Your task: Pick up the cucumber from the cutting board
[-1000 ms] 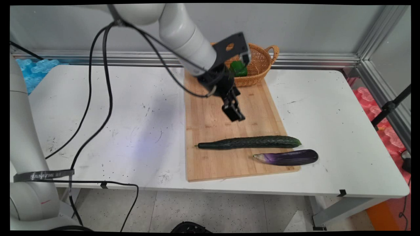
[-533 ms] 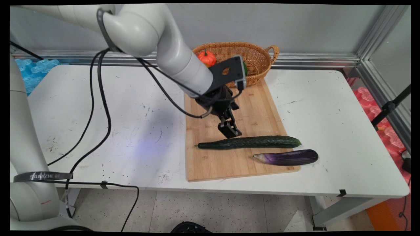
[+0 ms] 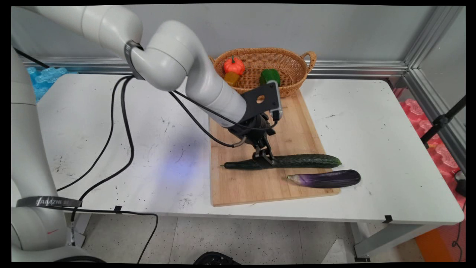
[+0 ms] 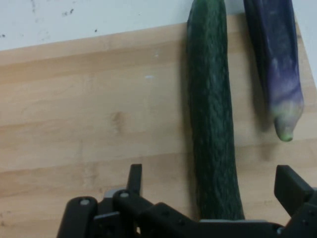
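A long dark green cucumber point(image 3: 305, 160) point(image 4: 210, 99) lies across the wooden cutting board point(image 3: 238, 186) point(image 4: 74, 124). My gripper point(image 3: 264, 160) point(image 4: 210, 176) is down at the cucumber's left part and open. In the hand view one finger stands on each side of the cucumber, neither touching it. A purple eggplant point(image 3: 327, 178) point(image 4: 277, 64) lies just in front of the cucumber, near the board's right front corner, with its end over the board's edge.
A wicker basket point(image 3: 293, 80) stands at the board's far end against the wall. It holds a small orange pumpkin point(image 3: 234, 66), a yellow piece point(image 3: 231, 78) and a green pepper point(image 3: 270, 76). Black cables hang from the arm over the white table point(image 3: 372, 130).
The gripper has come down and toward the table's near side, from above the board's middle to the cucumber. The cucumber and eggplant have not moved.
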